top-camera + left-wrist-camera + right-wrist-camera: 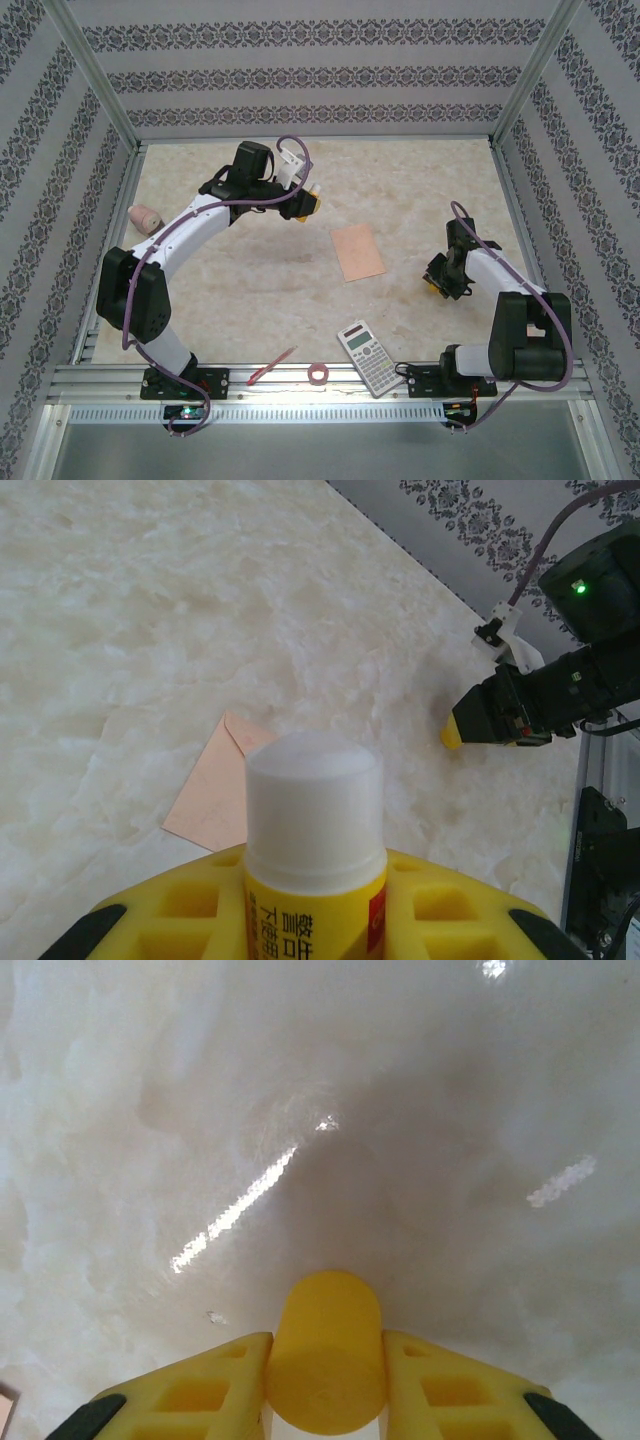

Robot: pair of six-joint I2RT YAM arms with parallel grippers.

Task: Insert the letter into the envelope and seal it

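Cream, marbled tabletop under patterned wallpaper walls is what I have on screen. On my left wrist feed the yellow fingers [195,905] of the left gripper [315,912] are clamped on an uncapped glue stick [315,825]. Its white glue tip points away from the camera. Its yellow label carries Chinese print; I can read 警告 at the top, and the lines below run out of frame. From above, that left gripper [305,203] hangs over the far left-centre of the table.

On my right wrist feed the yellow fingers [190,1392] of the right gripper [328,1385] are closed on a round yellow cap [328,1345], held low over bare tabletop. From above, the right gripper [437,283] sits right of centre.

Between the two grippers, apart from both, the envelope [358,252] lies flat near the middle of the table. Its peach face shows a fold line in the left wrist feed [213,788]; I cannot tell whether the flap is stuck down.

Along the near edge lie a calculator [368,358], key print too small to read, a small pink tape roll [319,374] and a thin red stick [272,366]. A pale pink object [145,217] rests by the left wall.
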